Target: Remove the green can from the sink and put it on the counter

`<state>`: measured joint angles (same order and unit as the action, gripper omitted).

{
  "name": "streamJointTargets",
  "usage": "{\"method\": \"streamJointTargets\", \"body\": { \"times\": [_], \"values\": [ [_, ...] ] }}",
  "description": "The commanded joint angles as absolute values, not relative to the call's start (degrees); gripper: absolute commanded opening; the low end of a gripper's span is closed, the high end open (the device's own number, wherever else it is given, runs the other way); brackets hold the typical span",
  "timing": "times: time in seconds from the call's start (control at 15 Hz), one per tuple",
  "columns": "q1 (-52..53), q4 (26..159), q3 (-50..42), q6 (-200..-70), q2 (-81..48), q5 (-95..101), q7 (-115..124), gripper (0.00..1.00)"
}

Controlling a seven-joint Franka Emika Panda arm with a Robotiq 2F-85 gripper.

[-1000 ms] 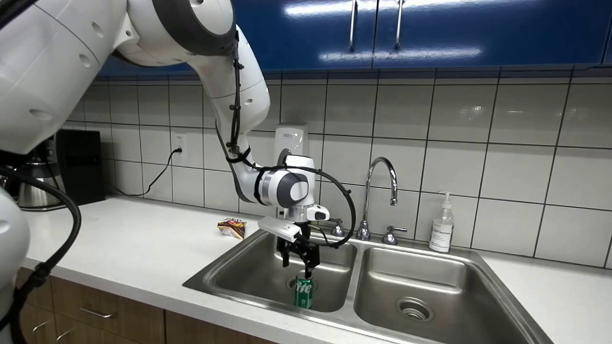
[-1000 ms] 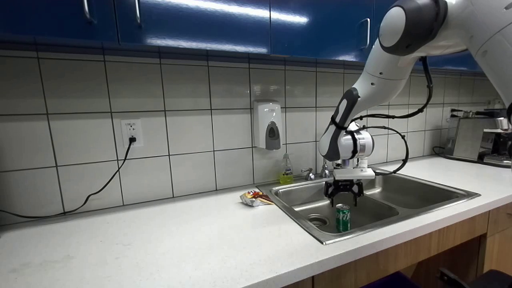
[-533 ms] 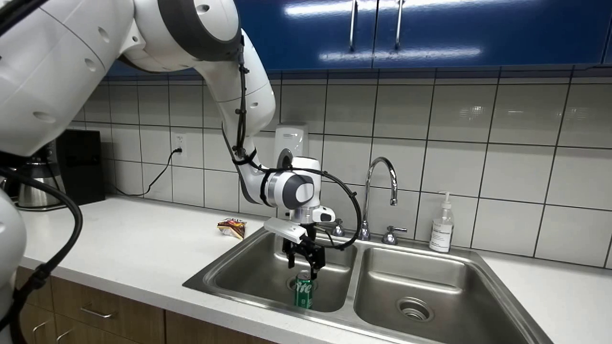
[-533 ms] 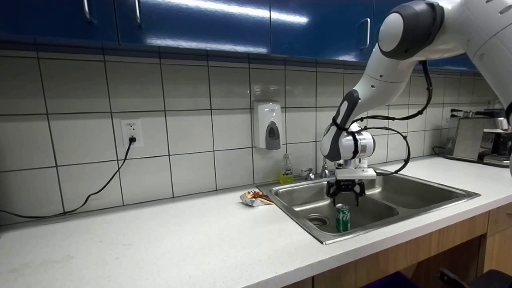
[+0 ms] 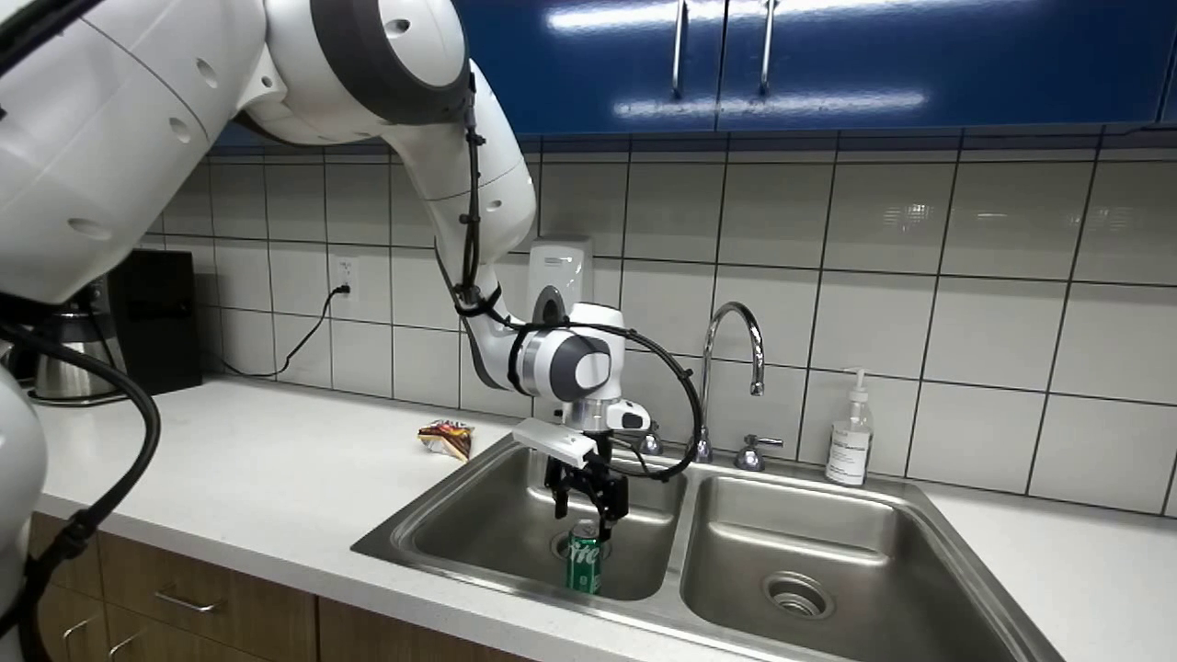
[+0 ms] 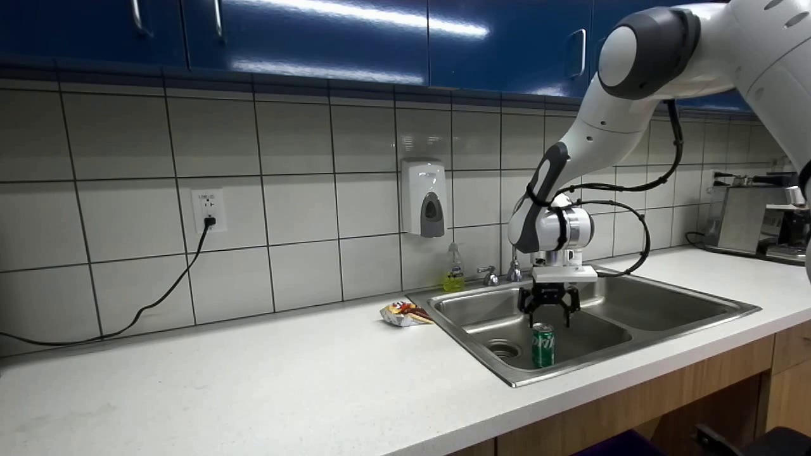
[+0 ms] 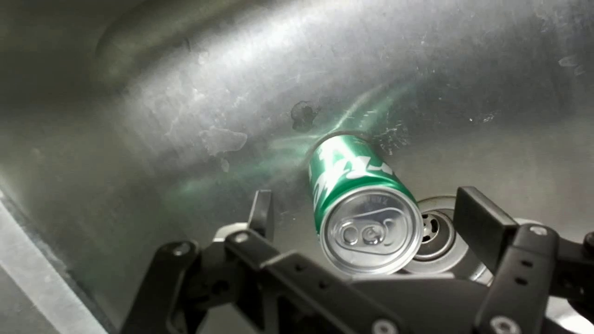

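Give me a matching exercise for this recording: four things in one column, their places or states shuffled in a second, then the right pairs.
1. green Sprite can
2. gripper
3. snack bag
4. white soap dispenser

A. mounted on the tiled wall
B. open, gripping nothing
C. lying on the counter
D. upright in a sink bowl

Pairs: 1-D, 2-B, 3-C, 4-A

The green can — upright, silver-topped — stands in the sink.
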<state>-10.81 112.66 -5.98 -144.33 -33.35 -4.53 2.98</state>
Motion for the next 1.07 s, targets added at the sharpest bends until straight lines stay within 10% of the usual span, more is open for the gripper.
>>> {"method": "streamJointTargets", "body": {
  "times": [0.0,1.0],
  "values": [
    [-12.22,110.31,-5.02,-140.05,-33.81,-5.83,0.1,1.0],
    [-12.63,108.66,-5.16,-137.65,-34.38,-4.92,-4.88,1.0]
  ]
}}
